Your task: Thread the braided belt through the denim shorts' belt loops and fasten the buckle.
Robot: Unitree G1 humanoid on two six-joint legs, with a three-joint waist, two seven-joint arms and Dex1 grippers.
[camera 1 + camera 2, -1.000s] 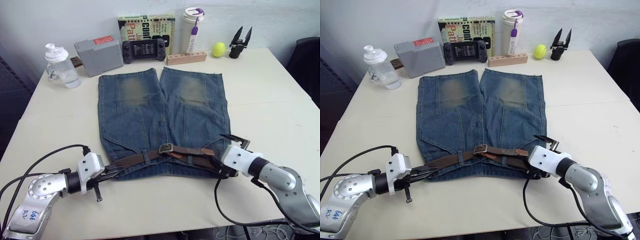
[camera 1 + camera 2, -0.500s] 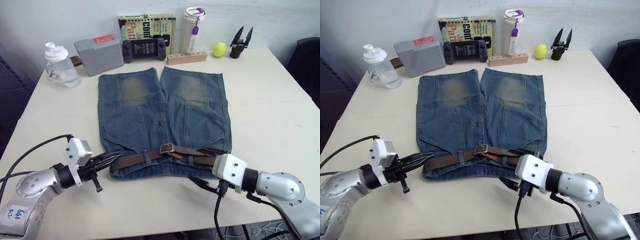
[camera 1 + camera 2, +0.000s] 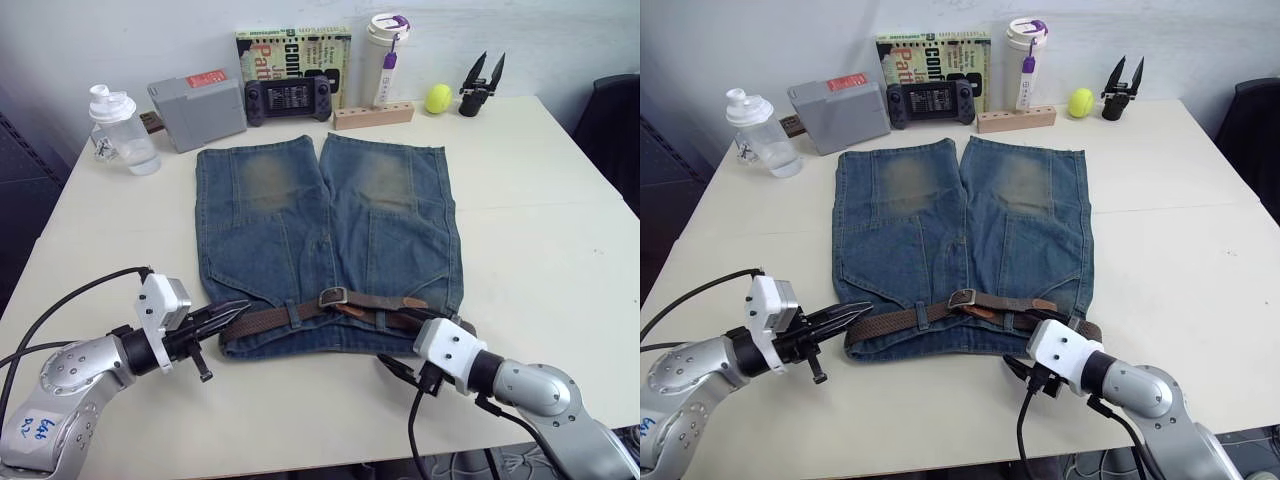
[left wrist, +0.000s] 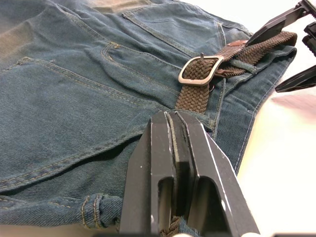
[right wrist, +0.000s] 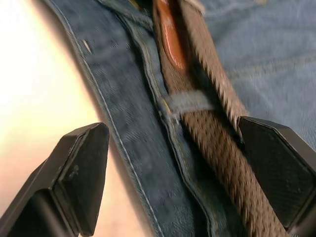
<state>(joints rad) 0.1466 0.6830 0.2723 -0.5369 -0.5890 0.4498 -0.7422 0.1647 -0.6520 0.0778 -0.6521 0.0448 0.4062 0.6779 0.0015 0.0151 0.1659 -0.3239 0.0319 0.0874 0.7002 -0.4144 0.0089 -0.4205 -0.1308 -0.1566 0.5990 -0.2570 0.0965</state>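
Left gripper [image 3: 238,308]: fingers pressed together, nothing seen pinched at the tips, set at the left end of the braided belt [image 3: 270,320] where it leaves the waistband. Right gripper [image 5: 170,126]: fingers spread wide, straddling the waistband edge and the belt, one of the belt loops [image 5: 190,101] between them; holding nothing.

Belt lying along the waistband of the denim shorts [image 3: 320,210], under a loop [image 3: 294,314] left of centre, with the buckle [image 3: 332,297] near the middle and the leather tip [image 3: 415,303] to its right. Shorts flat on the table [image 3: 540,200], legs pointing away, waistband towards the near edge.

Along the far edge: clear shaker bottle [image 3: 122,130], grey box [image 3: 198,110], lidded tumbler [image 3: 386,60], wooden block [image 3: 373,116] with holes on top. Contents of all four: cannot tell. Also a book [image 3: 293,55], a game controller [image 3: 288,98], a yellow ball [image 3: 437,98] and a loose black gripper part [image 3: 480,85].

Compared with a second ago: left gripper lifted, its tips still over the belt's left end; right gripper shifted off the belt's right end to the near edge of the shorts. Belt and shorts roughly as before.

Bare tabletop on both sides of the shorts, wider on the right; only a narrow strip between waistband and near edge.
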